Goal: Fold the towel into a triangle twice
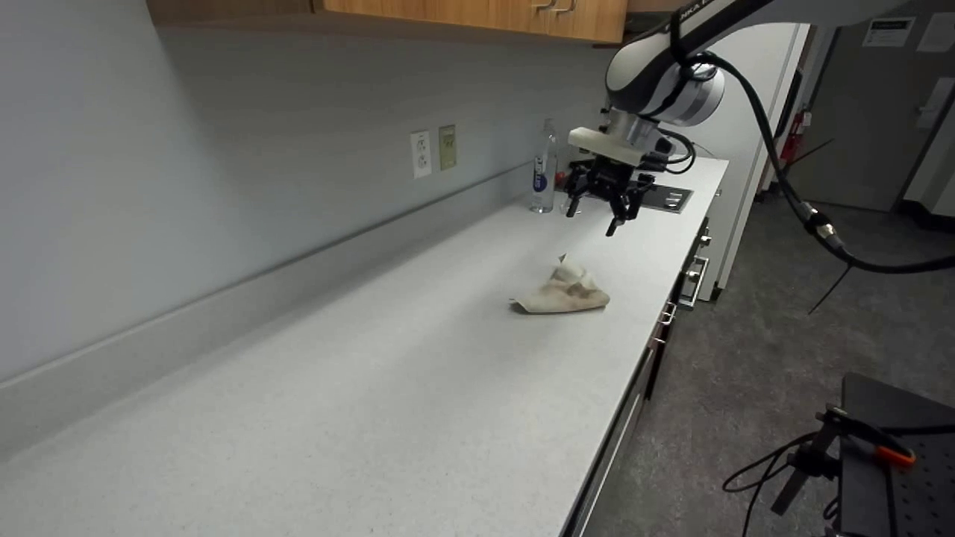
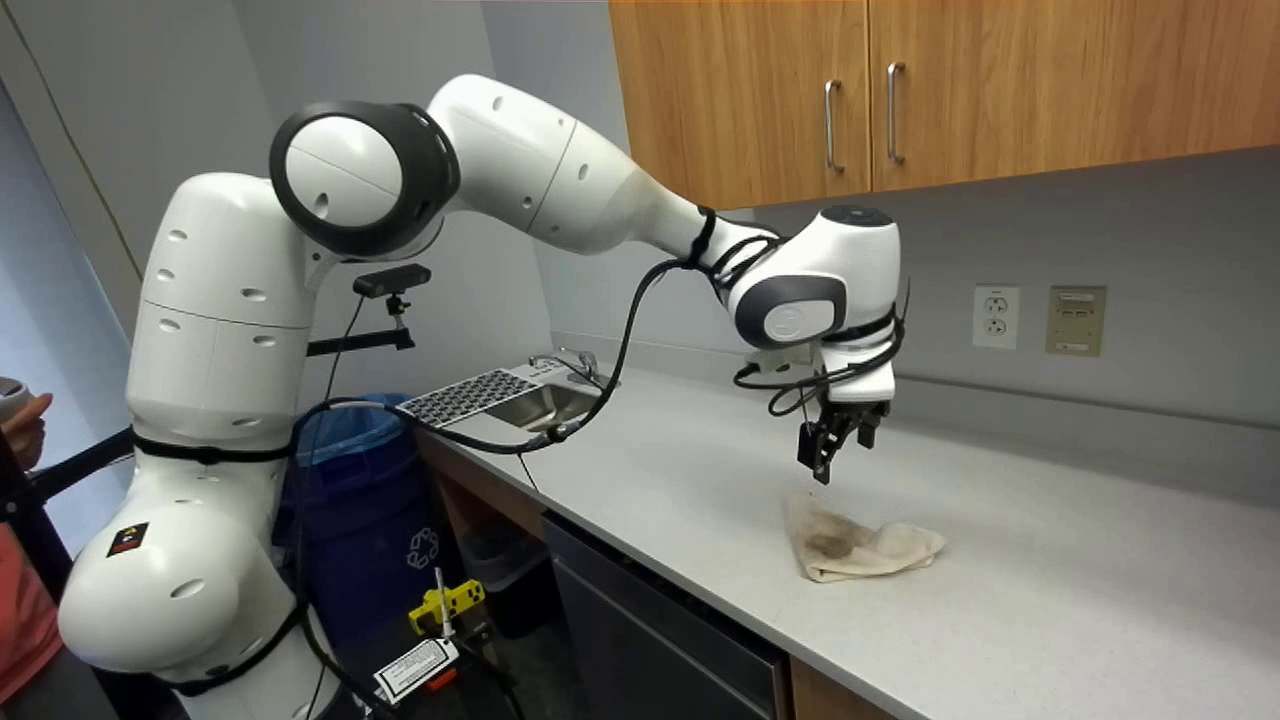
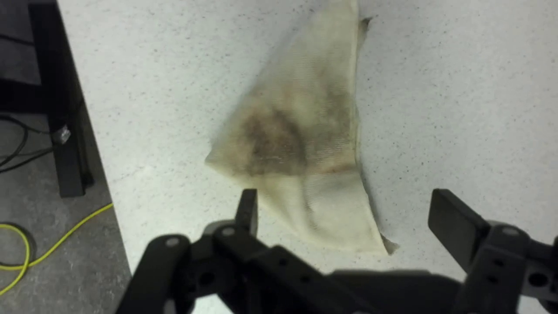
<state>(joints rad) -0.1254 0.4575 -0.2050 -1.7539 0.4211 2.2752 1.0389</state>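
Note:
The towel is a cream cloth with dark brown stains. It lies on the counter, folded into a rough triangle, in both exterior views [image 1: 561,298] [image 2: 850,548] and in the wrist view [image 3: 301,144]. In the wrist view its point faces left and its long edge runs down the right side. Small bits of an under layer stick out at that edge's two ends. My gripper is open and empty, above the towel and apart from it, in both exterior views [image 1: 592,221] [image 2: 844,460]. In the wrist view its fingers [image 3: 344,209] stand either side of the towel's lower end.
The white counter [image 1: 336,418] runs along a wall. A clear bottle [image 1: 545,175] stands by the wall, near the cooktop [image 2: 545,405]. Wooden cabinets [image 2: 740,100] hang above. The counter's front edge [image 2: 680,610] lies close to the towel. A blue bin [image 2: 350,530] stands below.

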